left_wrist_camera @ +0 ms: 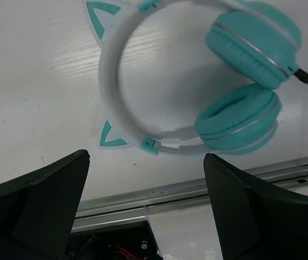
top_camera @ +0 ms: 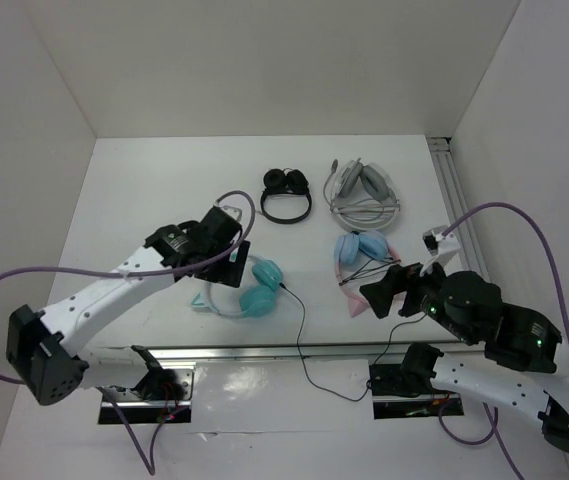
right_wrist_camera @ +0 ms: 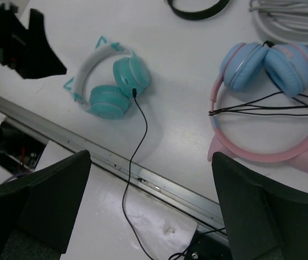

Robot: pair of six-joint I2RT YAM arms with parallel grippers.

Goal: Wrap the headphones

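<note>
A: How does the left gripper (left_wrist_camera: 145, 157) stand?
B: Its two black fingers (left_wrist_camera: 34, 208) are spread wide with nothing between them. It hangs just above the teal over-ear headphones with a white cat-ear headband (left_wrist_camera: 240, 116), on the headband side, not touching them.
A: Where do those lie?
B: Flat on the white table (top_camera: 144, 200), left of the middle, close to the metal rail (top_camera: 264, 350) along the near edge. The two teal cups sit folded together at the right, and the headband curves out to the left with the cat ears on its outer side.
A: And the thin black cable (right_wrist_camera: 135, 146)?
B: It is plugged in at the cups, runs loose toward the near side, crosses the rail and curls off to the right. It is wound round nothing.
A: The right gripper (right_wrist_camera: 151, 157)?
B: Its fingers are also parted and empty, over the near edge, to the right of the teal pair and well apart from it. Just beyond it lie the pink-and-blue cat-ear headphones (right_wrist_camera: 267, 65), with a black cord drawn across their band. Farther off are small black headphones (top_camera: 286, 195) and, right of them, a white-and-grey pair (top_camera: 364, 190)
</note>
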